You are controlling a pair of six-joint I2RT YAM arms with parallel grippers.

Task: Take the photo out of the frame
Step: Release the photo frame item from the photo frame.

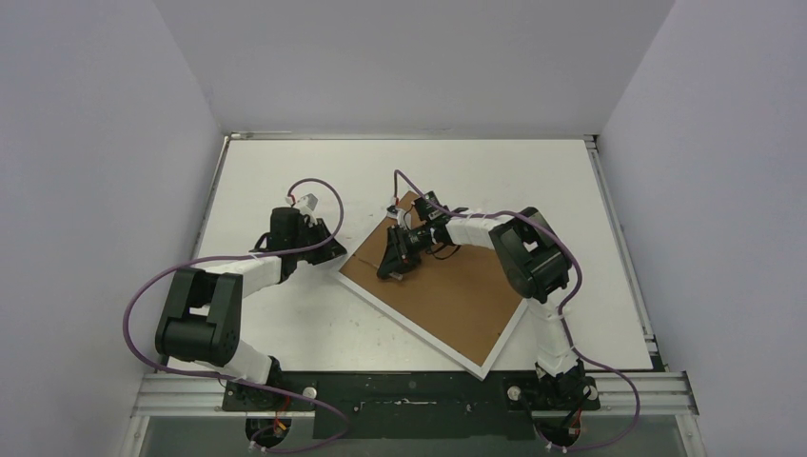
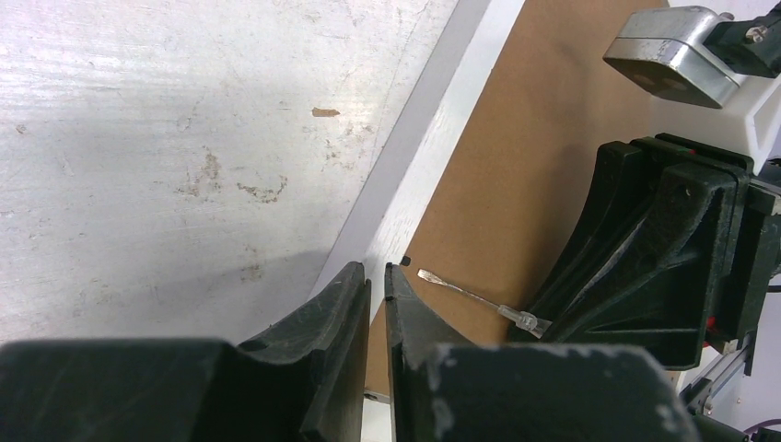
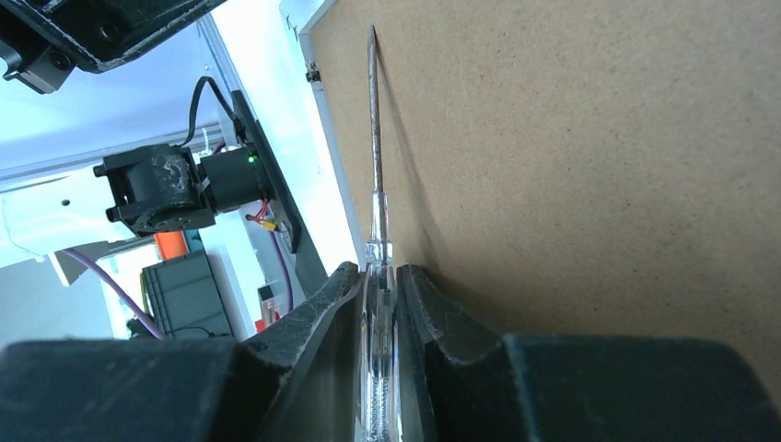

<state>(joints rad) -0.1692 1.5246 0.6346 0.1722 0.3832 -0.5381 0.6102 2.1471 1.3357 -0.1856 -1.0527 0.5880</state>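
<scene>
Top external view: frame [image 1: 466,305] lies face down and skewed on the table [image 1: 285,324], one corner by the near edge.
Photo: not visible; judged to sit under the brown backing board [image 3: 571,184].
Right gripper [image 3: 376,272]: clamped on the clear handle of a small screwdriver [image 3: 373,138], blade lying along the board toward a retaining tab [image 3: 313,71].
Left gripper [image 2: 378,276]: jaws almost together, nothing between them, over the frame's white border.
Handling: frame stiff, light, likely to slide; print probably thin, floppy, easily creased.
Hold: steady the border, lift the board at a freed edge, then take the print by its margin.
</scene>
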